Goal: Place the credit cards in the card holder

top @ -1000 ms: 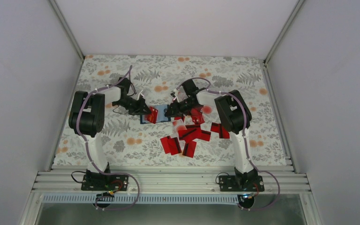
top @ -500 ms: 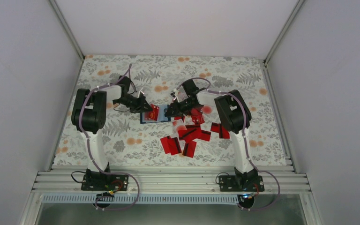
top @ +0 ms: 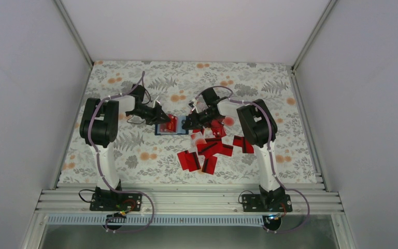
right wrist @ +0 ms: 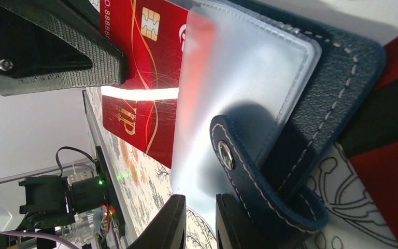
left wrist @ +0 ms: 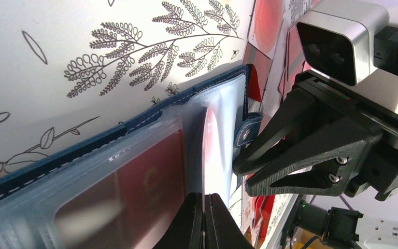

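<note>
Left pincer [left wrist: 203, 199] clamped on a thin red plastic credit card [right wrist: 134, 62], edge at the mouth of a clear sleeve [right wrist: 238, 78] of the flat navy-blue stitched card holder [right wrist: 337, 67], mid-tabletop [top: 134, 155]. Right pincer [right wrist: 201, 205] narrow, part open at that sleeve. If you push skewed, the sleeve could buckle or slip free. Spare red cards [top: 210, 150] at 5 o'clock.

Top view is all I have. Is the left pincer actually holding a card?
Observer: Yes. The left pincer is shut on a red card with a chip and gold lettering.
Operator: Is it in the holder?
Observer: Partly. One end shows through a clear sleeve of the open holder.
Operator: And the right pincer?
Observer: The right pincer is part open at that sleeve's edge, beside the snap tab.
</note>
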Controlling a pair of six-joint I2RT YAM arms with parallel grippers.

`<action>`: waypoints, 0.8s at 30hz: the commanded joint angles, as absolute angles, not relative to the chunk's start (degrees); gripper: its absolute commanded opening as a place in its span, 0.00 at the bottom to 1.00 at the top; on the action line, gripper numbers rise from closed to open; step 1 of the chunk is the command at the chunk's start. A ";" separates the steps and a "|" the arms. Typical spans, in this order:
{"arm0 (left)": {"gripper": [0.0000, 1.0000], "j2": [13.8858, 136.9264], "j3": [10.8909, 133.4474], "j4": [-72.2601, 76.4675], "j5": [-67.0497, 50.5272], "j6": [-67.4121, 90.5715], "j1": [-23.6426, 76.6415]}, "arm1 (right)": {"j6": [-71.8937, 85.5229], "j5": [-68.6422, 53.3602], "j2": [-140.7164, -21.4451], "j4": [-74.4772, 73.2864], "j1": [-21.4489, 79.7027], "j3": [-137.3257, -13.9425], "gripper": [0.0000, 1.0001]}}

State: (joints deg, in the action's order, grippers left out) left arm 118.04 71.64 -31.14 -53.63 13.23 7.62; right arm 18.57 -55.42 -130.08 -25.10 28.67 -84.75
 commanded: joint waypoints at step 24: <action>0.02 118.11 65.43 -19.11 -52.13 19.60 10.62 | 15.22 -47.31 -128.49 -30.40 27.29 -85.62 0.20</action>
